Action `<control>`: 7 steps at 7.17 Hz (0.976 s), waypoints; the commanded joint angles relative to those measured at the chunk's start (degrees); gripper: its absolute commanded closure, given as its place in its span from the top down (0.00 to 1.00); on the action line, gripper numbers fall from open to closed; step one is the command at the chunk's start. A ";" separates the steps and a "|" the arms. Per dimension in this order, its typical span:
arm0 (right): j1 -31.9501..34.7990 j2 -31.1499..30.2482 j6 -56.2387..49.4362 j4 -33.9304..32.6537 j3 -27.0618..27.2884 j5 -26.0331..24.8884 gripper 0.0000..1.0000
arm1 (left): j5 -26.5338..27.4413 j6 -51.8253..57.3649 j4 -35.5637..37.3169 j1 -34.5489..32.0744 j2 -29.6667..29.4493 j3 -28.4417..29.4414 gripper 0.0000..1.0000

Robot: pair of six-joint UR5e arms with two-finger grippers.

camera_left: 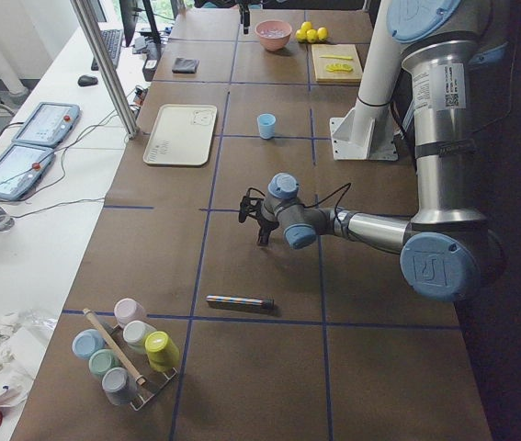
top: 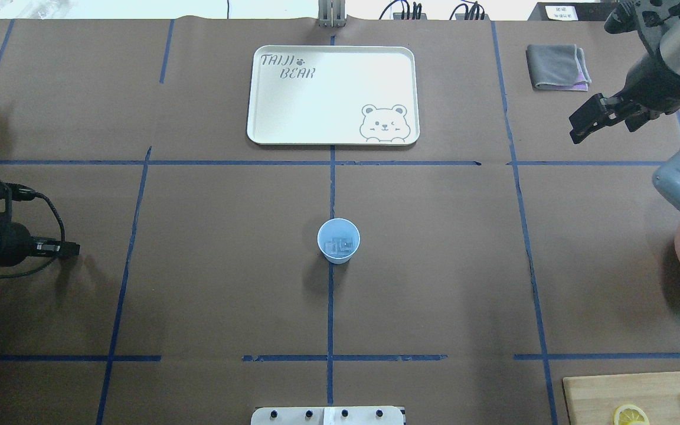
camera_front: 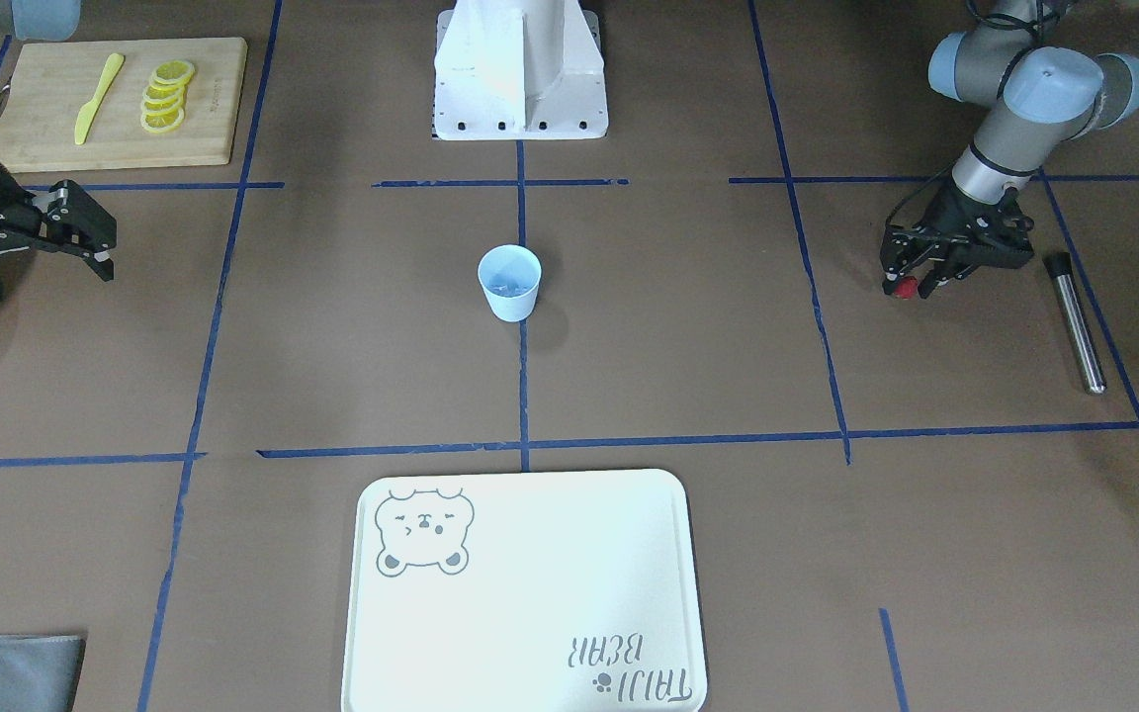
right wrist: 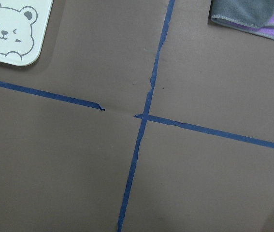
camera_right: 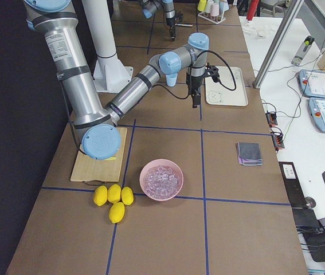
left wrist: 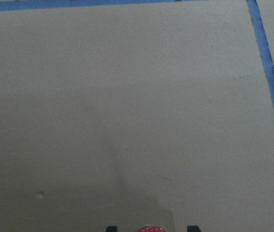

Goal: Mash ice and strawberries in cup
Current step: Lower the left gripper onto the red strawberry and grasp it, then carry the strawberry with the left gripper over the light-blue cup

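Observation:
The pale blue cup (camera_front: 509, 284) stands upright at the table's middle, also seen from overhead (top: 338, 240). Pale ice chunks (top: 339, 245) lie inside it. My left gripper (camera_front: 911, 285) hangs low over the table far to the cup's side, pointing down, and is closing on the small red strawberry (camera_front: 906, 288). The berry's top shows at the bottom edge of the left wrist view (left wrist: 151, 229). My right gripper (camera_front: 100, 252) is open and empty, held above the table on the opposite side, well away from the cup.
A metal rod (camera_front: 1079, 321) lies beside my left gripper. A white bear tray (camera_front: 530, 593) sits across from the cup. A cutting board (camera_front: 36, 129) carries lemon slices and a yellow knife. A pink bowl of ice (camera_right: 161, 180), lemons (camera_right: 113, 197) and a grey cloth (top: 556, 66) sit near my right arm.

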 commanded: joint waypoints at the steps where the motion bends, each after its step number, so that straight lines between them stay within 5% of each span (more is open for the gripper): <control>1: 0.16 -0.01 0.00 0.00 0.01 0.31 0.99 | 0.00 0.00 0.00 0.15 0.00 0.08 0.56; 4: 0.42 0.08 0.00 0.00 0.01 0.40 0.99 | 0.00 0.00 0.00 0.15 0.00 -0.01 0.41; 7: 0.77 -0.01 -0.09 0.00 -0.08 0.66 0.99 | -2.70 0.09 0.00 -0.19 0.00 -0.71 0.08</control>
